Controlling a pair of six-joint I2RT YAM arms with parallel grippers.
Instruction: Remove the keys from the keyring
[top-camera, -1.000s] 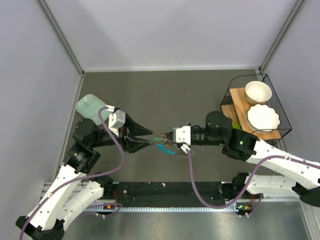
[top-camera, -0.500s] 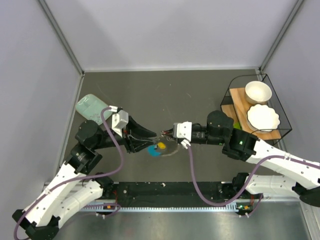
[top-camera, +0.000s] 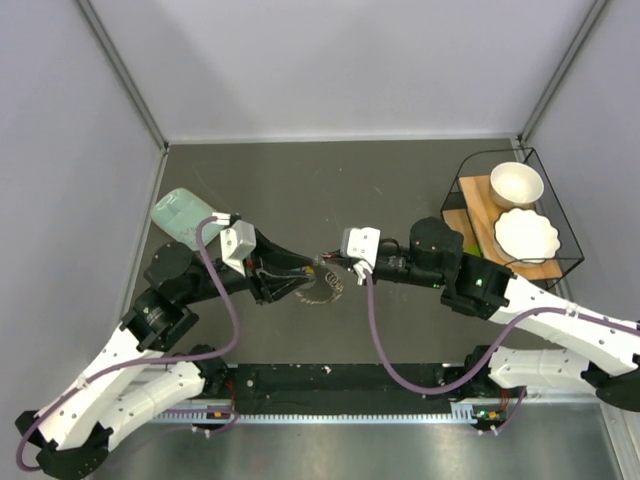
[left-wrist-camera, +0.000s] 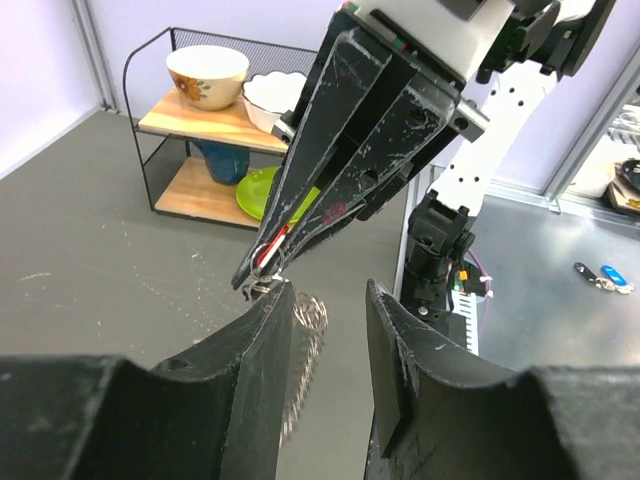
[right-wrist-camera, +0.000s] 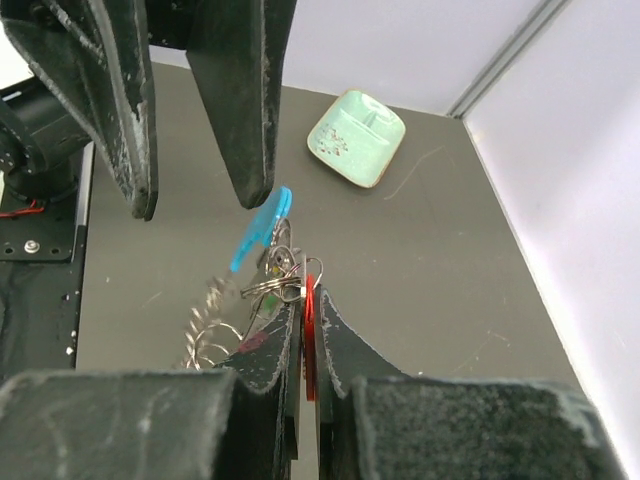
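Mint-green dish (top-camera: 178, 212) left, wire rack (top-camera: 476, 205) right, cream bowl (top-camera: 516, 184), scalloped white bowl (top-camera: 526, 235)

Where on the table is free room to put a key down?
Free: far table strip between mint dish and wire rack; near strip before the black rail. Crowded: the centre, where left gripper and right gripper meet at the keys.

Matt grey tabletop (top-camera: 300, 190), scuffed black plastic jaws, shiny metal keyring (right-wrist-camera: 272, 287), glossy plastic heads on the keys (right-wrist-camera: 309, 325).
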